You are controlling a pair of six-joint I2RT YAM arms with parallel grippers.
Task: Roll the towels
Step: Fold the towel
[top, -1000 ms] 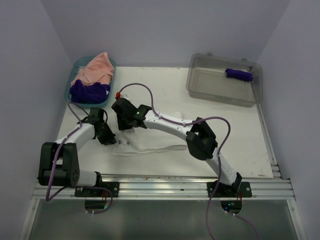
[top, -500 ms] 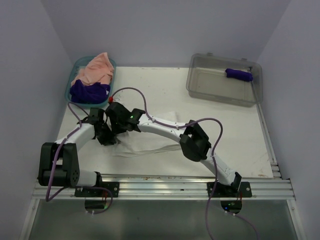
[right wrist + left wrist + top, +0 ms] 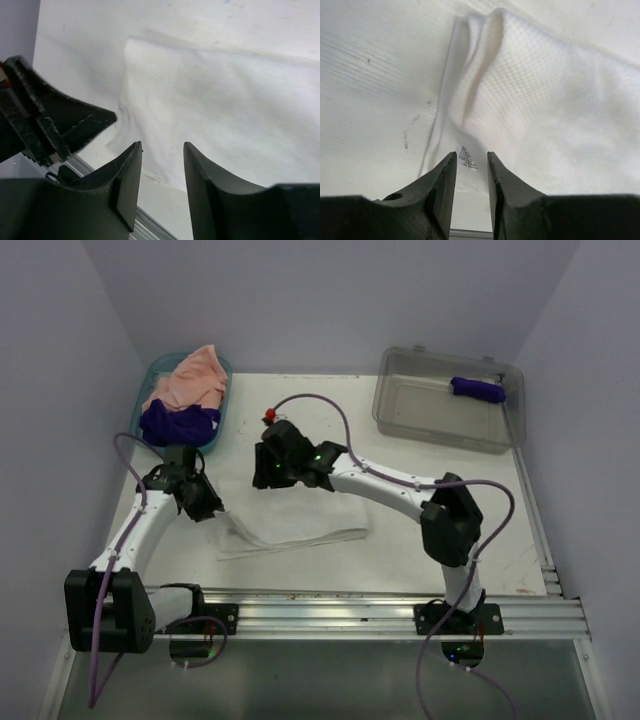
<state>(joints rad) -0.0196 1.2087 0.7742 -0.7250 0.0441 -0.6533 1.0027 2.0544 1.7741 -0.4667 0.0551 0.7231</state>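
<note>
A white towel (image 3: pixel 300 525) lies folded flat on the table in front of the arms; it also shows in the left wrist view (image 3: pixel 545 100) and the right wrist view (image 3: pixel 215 100). My left gripper (image 3: pixel 208 506) is open and empty over the towel's left end (image 3: pixel 471 156), above a small printed label (image 3: pixel 466 157). My right gripper (image 3: pixel 263 472) is open and empty above the towel's far left part (image 3: pixel 162 145). A peach-pink towel (image 3: pixel 190 380) and a dark purple towel (image 3: pixel 178 423) lie loose in the teal basket (image 3: pixel 136 423). A dark purple roll (image 3: pixel 477 389) lies in the clear bin (image 3: pixel 430 415).
The teal basket stands at the back left, close behind my left gripper. The clear grey bin stands at the back right. The left gripper's fingers (image 3: pixel 55 125) show at the left of the right wrist view. A metal rail (image 3: pixel 320 605) runs along the table's near edge.
Both grippers were close together at the towel's left end. The right gripper has drawn back to the right and away; the left arm has swung left. The towel lies flatter.
</note>
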